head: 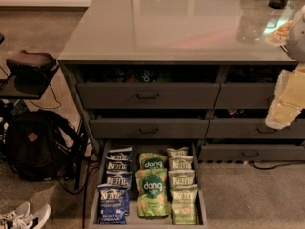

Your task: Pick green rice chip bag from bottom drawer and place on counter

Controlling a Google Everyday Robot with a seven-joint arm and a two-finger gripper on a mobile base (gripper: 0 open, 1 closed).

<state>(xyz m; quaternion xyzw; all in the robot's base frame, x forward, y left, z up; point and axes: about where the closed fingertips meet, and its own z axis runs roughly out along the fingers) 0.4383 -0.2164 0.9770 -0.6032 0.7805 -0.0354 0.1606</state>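
1. The bottom drawer is shown pulled open beneath the glossy grey counter, filled with 3 columns of snack bags
2. The green rice chip bag is laid at the front of the middle column, between blue Kettle bags and olive Kettle bags
3. The gripper is seen at the picture's right edge, level with the closed upper drawers, well apart from the bag; it is spread open
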